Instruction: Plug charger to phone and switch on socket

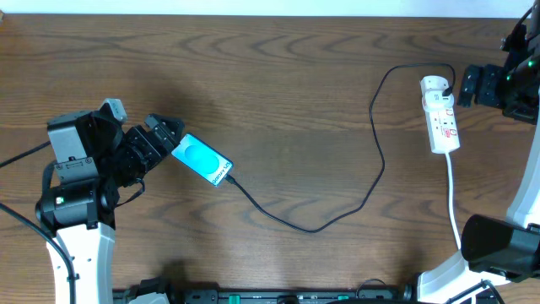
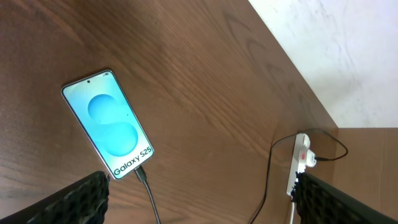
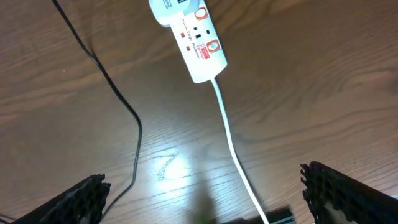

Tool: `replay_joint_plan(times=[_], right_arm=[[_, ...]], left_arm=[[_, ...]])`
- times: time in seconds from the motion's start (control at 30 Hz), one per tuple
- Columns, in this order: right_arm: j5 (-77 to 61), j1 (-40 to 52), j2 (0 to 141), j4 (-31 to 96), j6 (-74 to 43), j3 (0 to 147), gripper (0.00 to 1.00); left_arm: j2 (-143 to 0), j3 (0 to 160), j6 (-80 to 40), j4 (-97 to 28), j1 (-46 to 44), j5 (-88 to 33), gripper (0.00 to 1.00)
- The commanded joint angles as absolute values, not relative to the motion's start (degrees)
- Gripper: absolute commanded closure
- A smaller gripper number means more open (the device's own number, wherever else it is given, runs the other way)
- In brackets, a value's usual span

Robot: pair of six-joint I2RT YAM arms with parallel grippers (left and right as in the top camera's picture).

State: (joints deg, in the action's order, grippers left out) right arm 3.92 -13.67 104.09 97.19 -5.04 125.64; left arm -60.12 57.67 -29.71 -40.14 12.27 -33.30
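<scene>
Overhead: phone (image 1: pixel 202 159) just beside left gripper (image 1: pixel 173 139), jaws spread, empty; charger (image 1: pixel 321 226) trails from phone to distant socket (image 1: pixel 440 114). Left wrist: plug tip (image 2: pixel 140 173) meets phone's bottom edge, unresolved overhead. Right wrist: socket's red markings clear; right gripper (image 3: pixel 202 199) wide open, empty.

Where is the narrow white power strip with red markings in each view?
Overhead: the narrow white power strip with red markings is at upper right.
Left wrist: the strip is small, low on the right.
Right wrist: the strip is at top centre, its upper end cut off.
Shared landmark: the thin black cable beside it.
</scene>
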Motion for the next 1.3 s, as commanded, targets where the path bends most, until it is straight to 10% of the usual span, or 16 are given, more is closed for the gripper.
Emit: replay_joint_plan(times=[0.0, 0.77, 1.27], right_arm=[[4.8, -13.4, 102.8, 97.3, -5.7, 126.0, 0.01], [4.8, -13.4, 102.7, 97.3, -5.7, 126.0, 0.01], [4.8, -13.4, 102.7, 97.3, -5.7, 126.0, 0.01]], left_arm=[[-60.2, 57.9, -28.5, -40.3, 12.4, -33.8, 0.05], [-48.1, 49.6, -28.3, -51.3, 7.6, -10.7, 0.05], [-10.8, 19.8, -28.3, 0.7, -0.4, -0.6, 0.05]])
